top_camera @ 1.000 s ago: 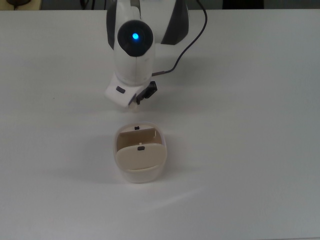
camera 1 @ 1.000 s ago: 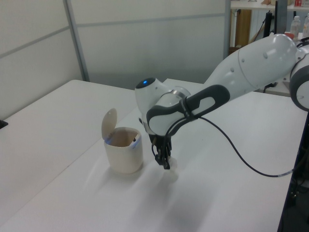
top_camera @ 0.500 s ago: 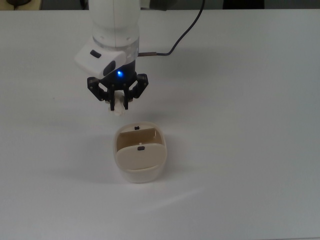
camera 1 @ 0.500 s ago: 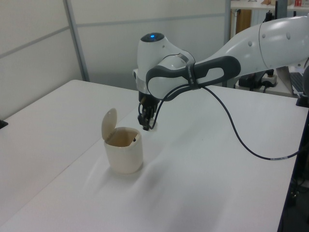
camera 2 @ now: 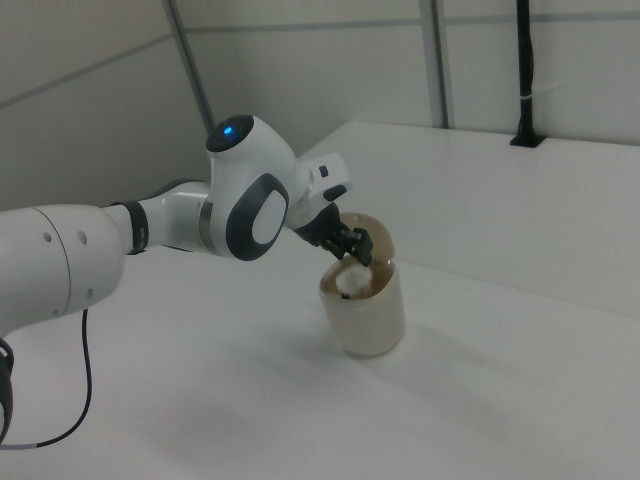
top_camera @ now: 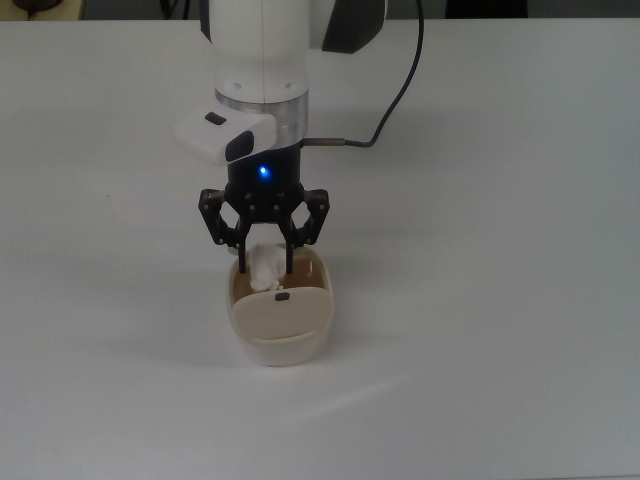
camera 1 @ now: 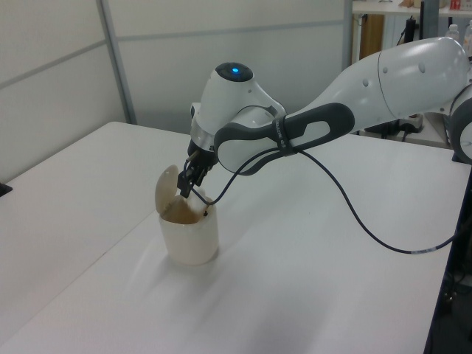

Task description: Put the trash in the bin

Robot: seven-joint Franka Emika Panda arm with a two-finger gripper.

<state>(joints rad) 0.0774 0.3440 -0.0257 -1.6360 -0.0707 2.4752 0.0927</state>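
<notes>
The bin [top_camera: 282,347] is a cream oval tub on the white table, its flap lid [top_camera: 283,313] swung up. In the left view the bin [camera 1: 190,240] stands under the arm's wrist. My gripper [top_camera: 266,270] hangs straight over the bin's mouth with its fingers apart. The trash [top_camera: 265,266], an off-white crumpled wad, sits between and just below the fingertips. In the right view the trash [camera 2: 347,281] lies at the mouth of the bin [camera 2: 366,322], under my gripper [camera 2: 360,256]. The left view shows the wad just below my gripper [camera 1: 187,190].
A black cable [top_camera: 392,108] runs from the wrist back over the table [top_camera: 500,300]. In the left view the table's far edge meets grey wall panels [camera 1: 221,66], and shelving with bottles [camera 1: 450,33] stands at the back right.
The gripper has carried the wad from beside the bin to over its mouth. Its fingers now stand wider apart than half a second ago.
</notes>
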